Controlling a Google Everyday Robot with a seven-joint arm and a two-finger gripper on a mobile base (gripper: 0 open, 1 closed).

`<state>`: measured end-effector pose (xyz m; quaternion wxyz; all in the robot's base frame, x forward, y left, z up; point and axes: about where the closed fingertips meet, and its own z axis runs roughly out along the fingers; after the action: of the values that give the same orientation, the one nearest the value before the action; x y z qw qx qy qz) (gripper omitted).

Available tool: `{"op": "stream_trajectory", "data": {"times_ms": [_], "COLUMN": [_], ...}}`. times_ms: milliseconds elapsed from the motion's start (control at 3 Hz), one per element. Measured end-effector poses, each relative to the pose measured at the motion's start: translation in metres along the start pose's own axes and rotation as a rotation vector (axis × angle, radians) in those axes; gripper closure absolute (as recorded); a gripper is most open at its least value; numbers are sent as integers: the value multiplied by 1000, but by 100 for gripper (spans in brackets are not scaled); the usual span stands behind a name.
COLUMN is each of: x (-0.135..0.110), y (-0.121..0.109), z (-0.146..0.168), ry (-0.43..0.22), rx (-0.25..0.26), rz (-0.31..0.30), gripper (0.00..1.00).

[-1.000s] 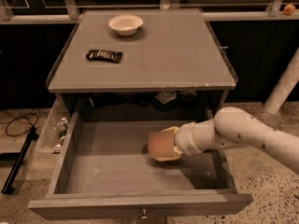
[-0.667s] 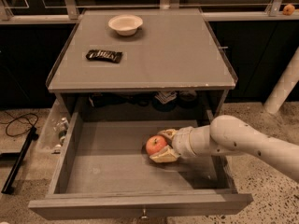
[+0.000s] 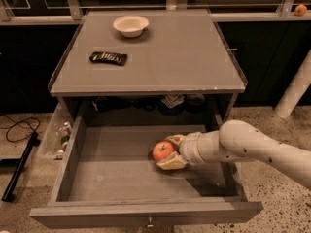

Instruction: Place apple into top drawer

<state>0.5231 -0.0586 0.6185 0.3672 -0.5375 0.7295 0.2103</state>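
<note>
Fingers (image 3: 171, 164) of the pincer (image 3: 166, 153) sit on two sides of the apple (image 3: 162, 149), one on the side toward the back of the drawer and one on the side toward the front. They are starting to open, so the pincer is letting go of the apple. The white arm (image 3: 262, 152) comes in from the right side of the picture, and the apple sticks out at its tip, pointing to the left. Both are down inside the top drawer (image 3: 97, 213), which is pulled out. The apple is a bit right of the middle and low, near the drawer floor. I cannot tell if it touches the floor yet. It is well apart from the drawer walls. I think the next move is to finish letting go, and the fingers have room to spread to the front and back. The apple is round, so it might roll a little. Up on the grey surface (image 3: 184, 57) are a white bowl (image 3: 130, 24) and a dark snack bar (image 3: 108, 58), far from the pincer.
</note>
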Motion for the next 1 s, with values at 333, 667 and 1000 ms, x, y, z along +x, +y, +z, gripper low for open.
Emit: {"op": "stream_trajectory", "data": {"times_ms": [333,667,1000], "x": [0,0,0], "y": [0,0,0], "z": [0,0,0], "ry": [0,0,0], "rx": [0,0,0], "rz": [0,0,0], "gripper": [57,34,11]}}
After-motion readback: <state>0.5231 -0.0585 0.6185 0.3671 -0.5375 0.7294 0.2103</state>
